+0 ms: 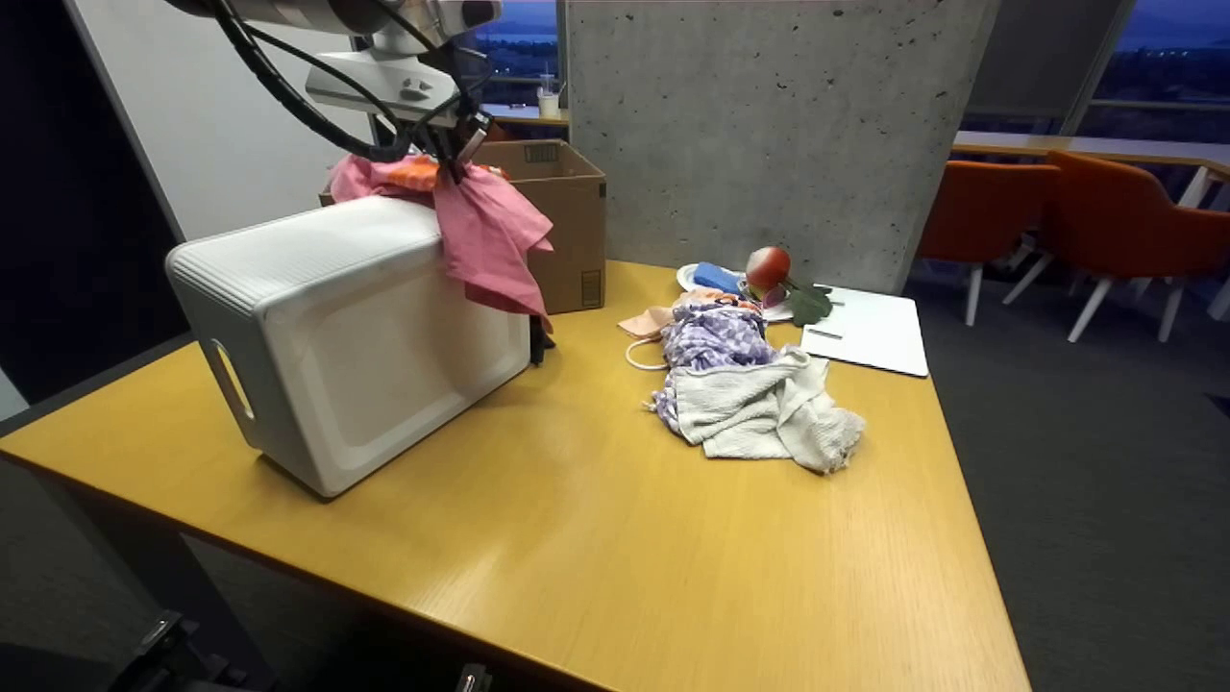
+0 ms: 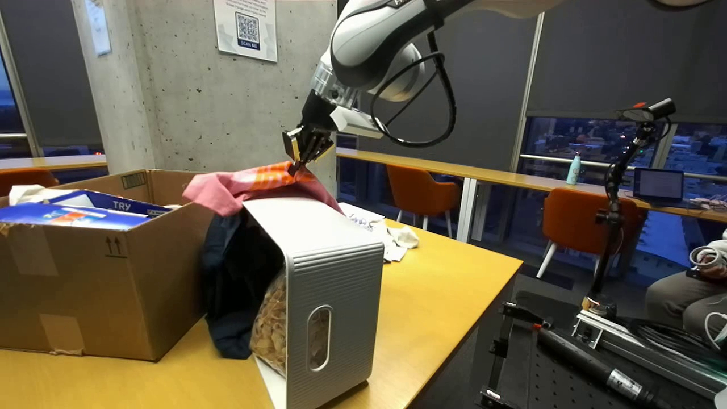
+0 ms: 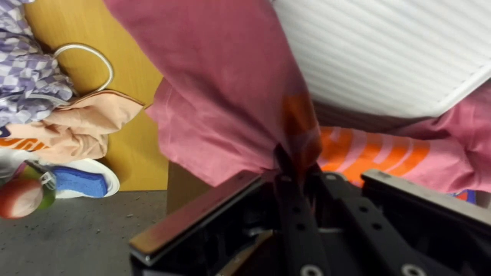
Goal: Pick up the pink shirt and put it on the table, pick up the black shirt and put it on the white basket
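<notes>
- Reference: the white basket (image 1: 384, 336) lies on its side on the desk (image 1: 673, 538); I state all positions from it.
- Jaws: the wrist view shows them drawn together on a fold of the pink shirt (image 3: 218, 96), above the basket's upward-facing side.
- Pink shirt: it drapes over one end of the basket's upper side, with a flap hanging down along the basket's base.
- Step 1, first pick-up: I judge the grasp made and the lift incomplete, because part of the cloth rests on the basket.
- Step 2, placing on the desk: not done. I need to carry the whole shirt off the basket and set it down beside it.
- Step 3, second pick-up: not done. What I take to be the black shirt (image 2: 224, 284), although it reads partly navy, sits at the basket's mouth, between it and the cardboard box (image 2: 108, 284).
- Step 4, placing on or in the basket: I count this as outstanding. How much of that shirt lies inside the mouth, I cannot tell.
</notes>
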Robot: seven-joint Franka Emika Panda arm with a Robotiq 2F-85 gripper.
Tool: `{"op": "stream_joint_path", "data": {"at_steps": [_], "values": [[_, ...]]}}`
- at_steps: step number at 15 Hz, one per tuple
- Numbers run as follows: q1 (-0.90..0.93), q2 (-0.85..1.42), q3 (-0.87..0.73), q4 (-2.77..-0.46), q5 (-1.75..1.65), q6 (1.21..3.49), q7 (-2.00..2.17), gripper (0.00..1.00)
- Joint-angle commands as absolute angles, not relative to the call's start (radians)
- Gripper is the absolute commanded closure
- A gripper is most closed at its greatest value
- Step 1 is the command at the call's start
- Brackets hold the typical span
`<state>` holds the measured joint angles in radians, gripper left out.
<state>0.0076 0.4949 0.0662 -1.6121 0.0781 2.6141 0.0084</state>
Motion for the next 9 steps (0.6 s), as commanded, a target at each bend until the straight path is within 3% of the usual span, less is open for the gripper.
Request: {"op": "stream_joint_path", "data": {"at_steps": [1, 9], "values": [[0.045, 0.374, -0.035, -1.698, -0.028, 2.609, 0.09, 0.98], [0.073, 0.144, -0.187, -1.955, -0.438, 2.47, 0.291, 0.98]]}}
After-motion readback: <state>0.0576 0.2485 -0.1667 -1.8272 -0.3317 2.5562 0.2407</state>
